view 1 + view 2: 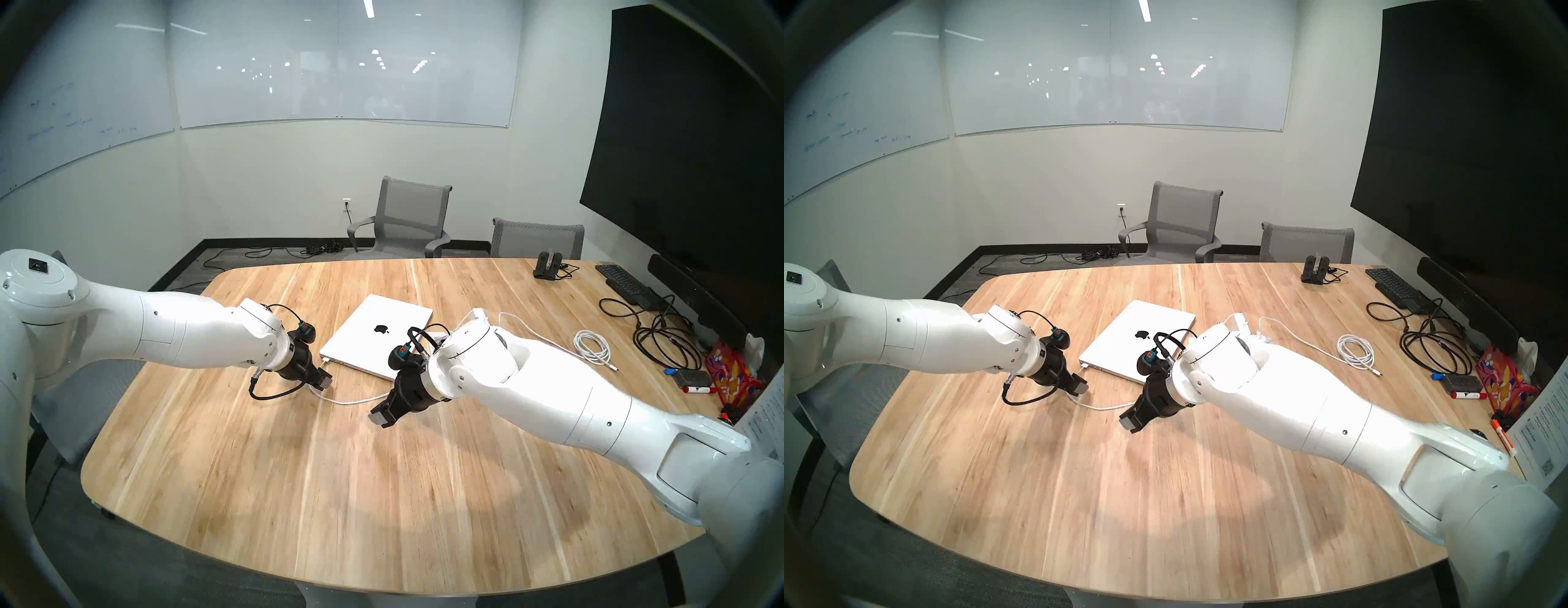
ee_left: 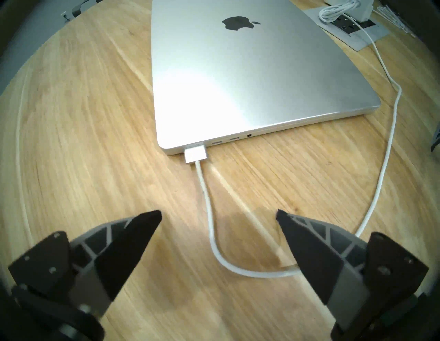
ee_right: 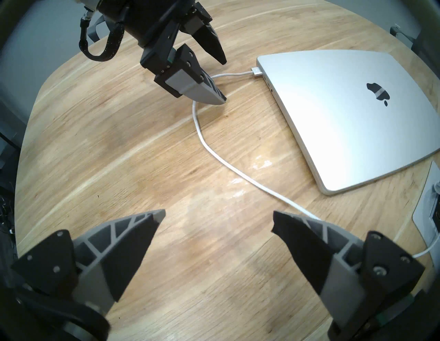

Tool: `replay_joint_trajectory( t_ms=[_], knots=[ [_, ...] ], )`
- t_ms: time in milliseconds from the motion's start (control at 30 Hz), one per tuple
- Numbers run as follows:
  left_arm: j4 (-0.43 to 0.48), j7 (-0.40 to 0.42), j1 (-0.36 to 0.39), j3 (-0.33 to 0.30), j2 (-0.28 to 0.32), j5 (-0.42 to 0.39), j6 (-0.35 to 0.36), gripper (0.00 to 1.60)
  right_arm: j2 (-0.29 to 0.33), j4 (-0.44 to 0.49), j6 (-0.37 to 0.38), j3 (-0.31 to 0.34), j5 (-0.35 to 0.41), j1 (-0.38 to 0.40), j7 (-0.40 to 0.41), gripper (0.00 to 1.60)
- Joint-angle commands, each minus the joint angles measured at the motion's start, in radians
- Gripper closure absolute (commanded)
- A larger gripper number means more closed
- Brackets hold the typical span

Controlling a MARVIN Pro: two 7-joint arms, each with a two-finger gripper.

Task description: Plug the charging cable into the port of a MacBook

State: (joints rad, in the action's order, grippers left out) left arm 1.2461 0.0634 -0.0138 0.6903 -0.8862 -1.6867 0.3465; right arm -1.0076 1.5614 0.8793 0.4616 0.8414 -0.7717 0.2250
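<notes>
The silver MacBook (image 1: 382, 335) lies closed on the wooden table (image 1: 297, 488), Apple logo up. It also shows in the left wrist view (image 2: 250, 71) and the right wrist view (image 3: 345, 114). The charging cable's plug (image 2: 195, 154) sits in the port at the MacBook's near-left corner, also seen in the right wrist view (image 3: 256, 71). Its white cord (image 1: 352, 401) curves over the table under my left gripper (image 1: 324, 382), which is open and empty just short of the plug. My right gripper (image 1: 379, 418) is open and empty beside the cord (image 3: 238, 173).
A coiled white cable (image 1: 592, 346), a tangle of black cables (image 1: 662, 335) and a black keyboard (image 1: 621, 280) lie at the right. A white charger brick and an outlet panel (image 2: 352, 26) sit to the right of the MacBook. Two grey chairs (image 1: 403, 220) stand at the far edge.
</notes>
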Motion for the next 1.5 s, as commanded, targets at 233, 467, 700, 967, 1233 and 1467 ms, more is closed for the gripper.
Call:
replay_joint_trajectory(
  t_ms=[233, 467, 700, 967, 1233, 1467],
  knots=[
    [-0.002, -0.001, 0.018, -0.007, -0.006, 0.001, 0.000, 0.00, 0.000, 0.014, -0.003, 0.007, -0.003, 0.013, 0.001, 0.00],
    [0.069, -0.046, 0.037, -0.015, 0.051, -0.005, -0.043, 0.00, 0.000, 0.013, -0.003, 0.007, -0.002, 0.013, 0.001, 0.00],
    [0.172, -0.105, 0.081, -0.026, 0.134, -0.006, -0.084, 0.00, -0.001, 0.012, -0.003, 0.007, -0.002, 0.013, 0.001, 0.00],
    [0.249, -0.187, 0.092, -0.043, 0.224, -0.021, -0.161, 0.00, -0.001, 0.012, -0.003, 0.008, -0.002, 0.013, 0.001, 0.00],
    [0.253, -0.259, 0.052, -0.066, 0.295, -0.072, -0.285, 0.00, -0.001, 0.012, -0.003, 0.007, -0.002, 0.013, 0.001, 0.00],
    [0.247, -0.299, -0.002, -0.085, 0.343, -0.097, -0.401, 0.00, 0.000, 0.013, -0.003, 0.007, -0.002, 0.013, 0.001, 0.00]
  ],
)
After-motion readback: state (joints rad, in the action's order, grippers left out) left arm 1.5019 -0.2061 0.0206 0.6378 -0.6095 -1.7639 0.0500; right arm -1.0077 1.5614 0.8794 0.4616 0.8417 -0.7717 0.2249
